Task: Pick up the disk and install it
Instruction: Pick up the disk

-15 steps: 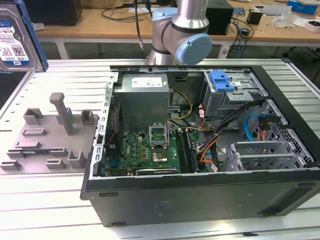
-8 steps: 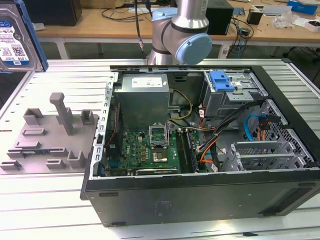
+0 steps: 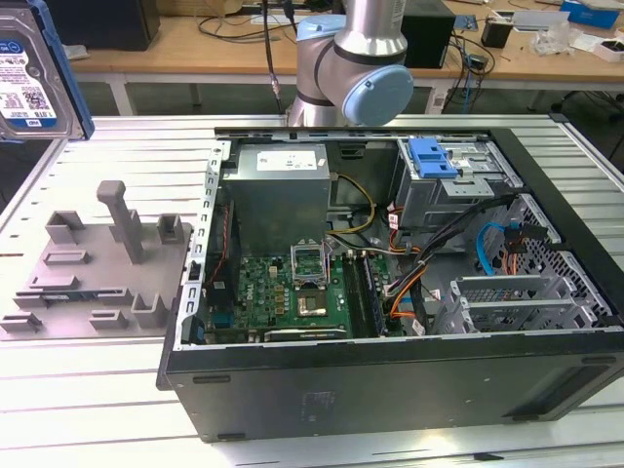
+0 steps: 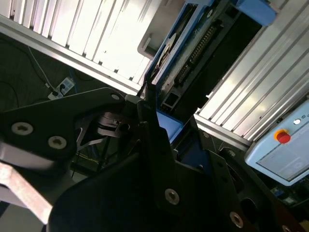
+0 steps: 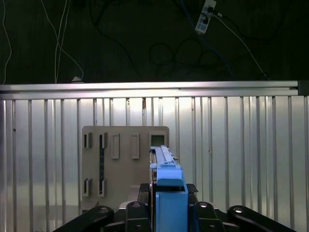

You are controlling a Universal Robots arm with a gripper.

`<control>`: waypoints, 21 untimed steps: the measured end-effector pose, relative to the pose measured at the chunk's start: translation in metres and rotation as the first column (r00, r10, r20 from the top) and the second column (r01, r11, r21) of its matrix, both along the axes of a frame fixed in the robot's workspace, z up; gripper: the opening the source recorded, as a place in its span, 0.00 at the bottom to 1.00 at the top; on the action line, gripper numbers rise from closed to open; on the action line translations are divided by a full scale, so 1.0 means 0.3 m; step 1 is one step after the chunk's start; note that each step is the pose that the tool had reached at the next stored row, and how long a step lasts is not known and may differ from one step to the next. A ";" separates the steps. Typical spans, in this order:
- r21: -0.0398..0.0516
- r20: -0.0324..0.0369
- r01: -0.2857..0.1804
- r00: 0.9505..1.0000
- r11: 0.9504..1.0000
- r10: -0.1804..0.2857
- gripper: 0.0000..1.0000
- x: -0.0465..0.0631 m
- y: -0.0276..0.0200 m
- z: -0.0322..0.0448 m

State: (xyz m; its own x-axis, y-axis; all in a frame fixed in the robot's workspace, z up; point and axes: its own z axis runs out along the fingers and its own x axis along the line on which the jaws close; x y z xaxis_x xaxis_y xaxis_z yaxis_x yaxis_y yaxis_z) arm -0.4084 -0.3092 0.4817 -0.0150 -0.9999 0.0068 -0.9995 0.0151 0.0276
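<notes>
The disk [image 3: 27, 83], a silver hard drive with a white-and-blue label in a bright blue carrier, hangs in the air at the exterior view's far upper left, above the table's left end. In the first wrist view its blue carrier edge [image 5: 170, 191] stands edge-on between the black fingers [image 5: 137, 212] of my gripper [image 5: 169, 205], which is shut on it. The second wrist view shows the disk [image 4: 179, 58] from the side, running away from my gripper [image 4: 155, 113]. The disk is well to the left of the open computer case [image 3: 292, 390].
A grey slotted fixture [image 3: 93, 258] lies on the ribbed metal table [image 3: 88, 409] below the disk, seen from above as the fixture [image 5: 123, 162]. The case holds a drive bay with a blue latch [image 3: 434, 156], a motherboard [image 3: 292, 292] and cables. A pendant with a red button [image 4: 284, 137] sits nearby.
</notes>
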 end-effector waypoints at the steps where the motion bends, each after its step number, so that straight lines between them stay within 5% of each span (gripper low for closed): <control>1: 0.000 0.000 0.000 1.000 1.000 0.000 0.37 0.004 -0.001 0.000; 10: 0.000 -0.001 0.000 1.000 1.000 0.000 0.37 0.064 -0.041 0.010; 21: 0.000 -0.018 0.000 1.000 1.000 0.000 0.37 0.175 -0.109 0.014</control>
